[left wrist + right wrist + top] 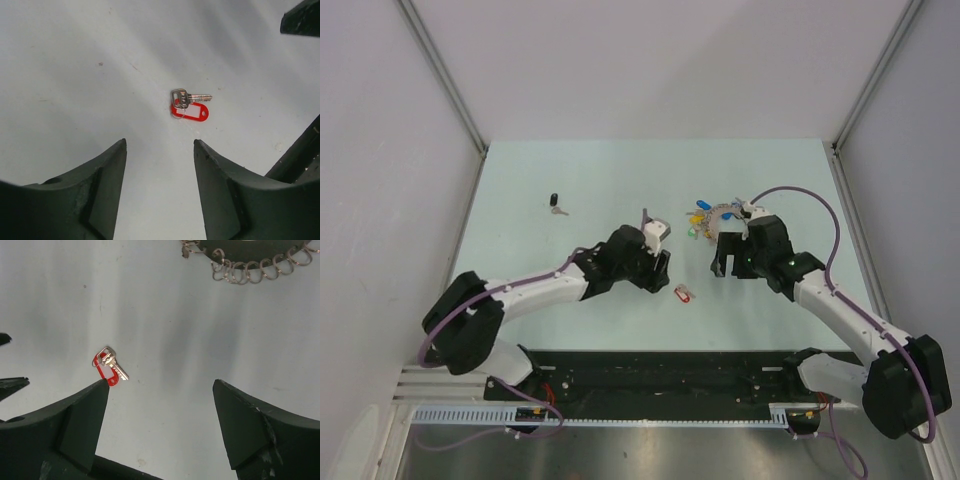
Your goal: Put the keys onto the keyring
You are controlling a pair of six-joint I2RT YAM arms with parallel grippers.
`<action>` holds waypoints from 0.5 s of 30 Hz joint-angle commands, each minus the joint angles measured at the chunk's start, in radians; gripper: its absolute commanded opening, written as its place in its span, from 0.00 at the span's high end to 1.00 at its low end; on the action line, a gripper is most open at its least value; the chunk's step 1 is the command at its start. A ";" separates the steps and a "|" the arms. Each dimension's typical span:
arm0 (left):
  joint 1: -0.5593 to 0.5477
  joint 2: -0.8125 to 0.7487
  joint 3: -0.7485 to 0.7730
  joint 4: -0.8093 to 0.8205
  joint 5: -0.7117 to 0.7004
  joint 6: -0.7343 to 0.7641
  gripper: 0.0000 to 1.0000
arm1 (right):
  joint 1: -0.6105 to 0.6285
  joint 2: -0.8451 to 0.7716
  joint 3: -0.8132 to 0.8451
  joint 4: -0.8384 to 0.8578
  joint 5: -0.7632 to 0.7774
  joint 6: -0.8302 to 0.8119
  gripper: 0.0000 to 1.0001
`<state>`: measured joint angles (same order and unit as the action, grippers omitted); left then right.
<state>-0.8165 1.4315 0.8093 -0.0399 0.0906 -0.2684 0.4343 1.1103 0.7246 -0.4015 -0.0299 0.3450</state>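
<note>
Left gripper (159,150) and right gripper (160,385) both gape empty; the red key (189,106) lies flat between them, keyring (718,215) near the right; lower the left squarely over the key, pinching low.

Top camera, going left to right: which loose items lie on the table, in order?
black-headed key → red-tagged key → keyring strung with coloured keys

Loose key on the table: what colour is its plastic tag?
The tag is red with a white insert, clearest in the left wrist view.
</note>
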 commanded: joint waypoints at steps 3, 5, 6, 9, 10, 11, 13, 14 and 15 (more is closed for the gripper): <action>-0.095 0.150 0.188 -0.083 -0.048 0.090 0.47 | -0.062 0.025 0.044 -0.053 0.064 0.048 0.10; -0.128 0.212 0.247 -0.118 -0.052 0.112 0.51 | -0.068 0.023 0.042 -0.057 0.077 0.046 0.10; -0.141 0.234 0.267 -0.132 -0.054 0.119 0.55 | -0.072 0.020 0.042 -0.059 0.081 0.046 0.10; -0.174 0.311 0.339 -0.190 -0.071 0.141 0.64 | -0.074 0.016 0.039 -0.060 0.088 0.043 0.10; -0.184 0.329 0.355 -0.211 -0.074 0.144 0.66 | -0.074 0.016 0.038 -0.060 0.091 0.038 0.10; -0.187 0.343 0.376 -0.221 -0.075 0.146 0.67 | -0.075 0.014 0.036 -0.060 0.094 0.038 0.10; -0.188 0.372 0.389 -0.235 -0.077 0.146 0.73 | -0.077 0.011 0.033 -0.062 0.099 0.032 0.10; -0.188 0.382 0.398 -0.241 -0.086 0.144 0.74 | -0.077 0.010 0.030 -0.062 0.100 0.029 0.10; -0.188 0.391 0.406 -0.247 -0.089 0.147 0.75 | -0.078 0.006 0.030 -0.060 0.102 0.026 0.10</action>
<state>-1.0027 1.7935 1.1599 -0.2207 0.0246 -0.1787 0.3630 1.1332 0.7296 -0.4564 0.0422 0.3737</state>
